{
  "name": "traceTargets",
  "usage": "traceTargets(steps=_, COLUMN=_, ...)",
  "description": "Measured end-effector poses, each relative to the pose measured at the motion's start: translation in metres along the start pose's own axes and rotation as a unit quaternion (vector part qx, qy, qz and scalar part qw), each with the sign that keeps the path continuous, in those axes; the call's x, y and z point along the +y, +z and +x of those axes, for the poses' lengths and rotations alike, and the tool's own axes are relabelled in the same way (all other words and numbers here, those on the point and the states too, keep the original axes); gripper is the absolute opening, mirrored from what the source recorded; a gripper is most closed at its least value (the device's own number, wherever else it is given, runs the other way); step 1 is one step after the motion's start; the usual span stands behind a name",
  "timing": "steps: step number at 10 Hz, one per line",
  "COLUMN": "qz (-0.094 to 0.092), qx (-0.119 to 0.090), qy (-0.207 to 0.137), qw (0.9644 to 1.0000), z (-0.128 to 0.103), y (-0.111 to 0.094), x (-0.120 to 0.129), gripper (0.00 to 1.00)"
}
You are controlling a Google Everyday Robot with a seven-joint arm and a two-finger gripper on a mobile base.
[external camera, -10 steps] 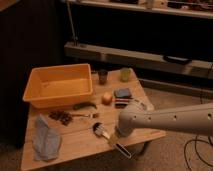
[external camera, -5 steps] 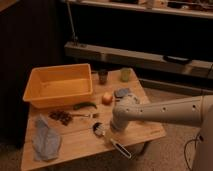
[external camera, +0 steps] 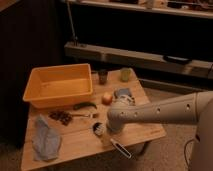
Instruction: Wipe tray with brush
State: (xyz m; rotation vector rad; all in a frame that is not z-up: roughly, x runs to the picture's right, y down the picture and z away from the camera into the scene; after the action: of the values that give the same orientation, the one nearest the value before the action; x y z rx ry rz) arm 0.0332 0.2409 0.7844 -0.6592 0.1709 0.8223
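Observation:
The orange tray (external camera: 57, 85) stands at the back left of the wooden table (external camera: 145, 131). The brush lies near the table's front edge, with its pale bristle head (external camera: 98, 128) to the left and its pale handle (external camera: 121, 148) pointing to the front right. My white arm reaches in from the right, low over the table. My gripper (external camera: 108, 127) is at its end, right beside the brush head and largely hidden by the wrist. The tray is well over a hand's width behind and to the left of the gripper.
A blue-grey cloth (external camera: 46, 142) lies at the front left. A brown cluster (external camera: 62, 117), a dark green piece (external camera: 84, 105) and a small utensil (external camera: 82, 115) lie in front of the tray. An apple (external camera: 107, 98), a blue object (external camera: 122, 93), a dark cup (external camera: 103, 76) and a green cup (external camera: 125, 74) are at the back right.
My arm has moved a little to the left over the table, and its end is still close to the brush head. The brush and the other things have not moved.

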Motion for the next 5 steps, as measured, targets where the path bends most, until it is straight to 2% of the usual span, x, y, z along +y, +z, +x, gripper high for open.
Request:
traceTargets(steps=3, qz=0.003, qx=0.007, qy=-0.009, qw=0.9999, z=0.008, y=0.001, x=0.006, gripper=0.8)
traceTargets(steps=5, qz=-0.008, qx=0.01, qy=-0.017, qw=0.9998, z=0.009, y=0.007, x=0.013, gripper=0.8)
